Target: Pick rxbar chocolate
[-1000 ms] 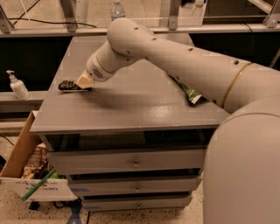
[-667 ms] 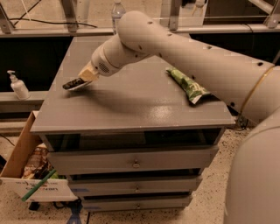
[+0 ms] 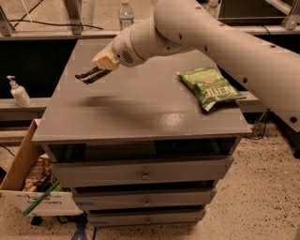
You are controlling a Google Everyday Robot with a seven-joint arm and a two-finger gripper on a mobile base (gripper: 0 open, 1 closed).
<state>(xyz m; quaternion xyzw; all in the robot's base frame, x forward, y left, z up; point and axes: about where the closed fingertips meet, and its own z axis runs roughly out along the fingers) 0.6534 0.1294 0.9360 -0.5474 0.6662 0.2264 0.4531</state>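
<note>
My gripper [image 3: 95, 73] hangs over the left back part of the grey cabinet top [image 3: 140, 119], lifted above the surface, with its shadow on the top below it. It is shut on the rxbar chocolate [image 3: 82, 77], a small flat dark bar that sticks out to the left from between the tan fingers. The bar is off the table. My white arm reaches in from the upper right.
A green chip bag [image 3: 210, 87] lies at the right of the top. Drawers [image 3: 145, 174] are below. A cardboard box [image 3: 23, 180] stands on the floor at left. A soap dispenser [image 3: 18, 92] stands on a left ledge, and a water bottle [image 3: 125, 14] stands behind the cabinet.
The gripper closed on the bar at the table's left and has lifted it up and to the right. The arm has moved off the chip bag, so it shows more fully.
</note>
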